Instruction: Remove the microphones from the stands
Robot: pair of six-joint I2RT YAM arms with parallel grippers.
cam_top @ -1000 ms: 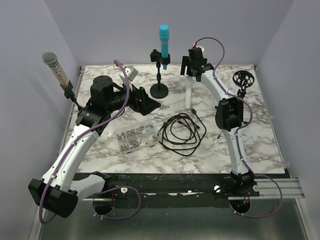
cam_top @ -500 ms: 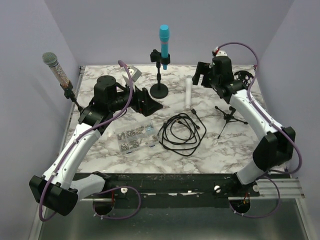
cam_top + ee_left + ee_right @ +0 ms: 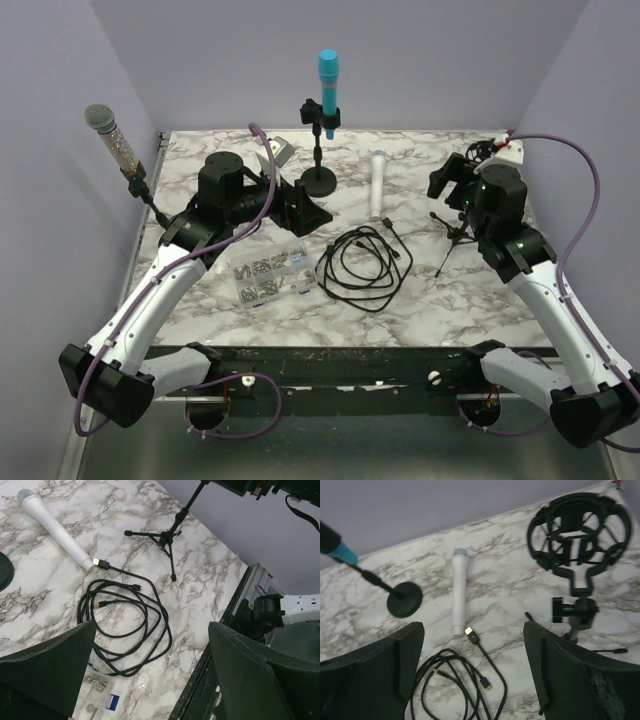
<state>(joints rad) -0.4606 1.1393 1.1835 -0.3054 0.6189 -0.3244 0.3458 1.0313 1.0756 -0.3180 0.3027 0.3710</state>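
A white microphone [image 3: 378,185] lies flat on the marble table, apart from both grippers; it also shows in the left wrist view [image 3: 55,527] and the right wrist view [image 3: 459,592]. The empty black shock-mount stand [image 3: 577,540] on a small tripod [image 3: 455,235] stands at the right. A blue microphone [image 3: 328,90] sits upright in a round-base stand [image 3: 320,182] at the back. My right gripper [image 3: 455,180] [image 3: 475,675] is open and empty, next to the shock mount. My left gripper [image 3: 305,205] [image 3: 150,680] is open and empty, left of the round base.
A coiled black cable [image 3: 362,265] lies mid-table, one plug end by the white microphone's tail. A clear parts box [image 3: 268,275] sits left of it. A silver-headed microphone [image 3: 110,135] stands on a stand at the far left edge. Walls close the back and sides.
My right arm has swung from above the white microphone at the back centre to the right and nearer, beside the shock mount. My left gripper has shifted slightly right.
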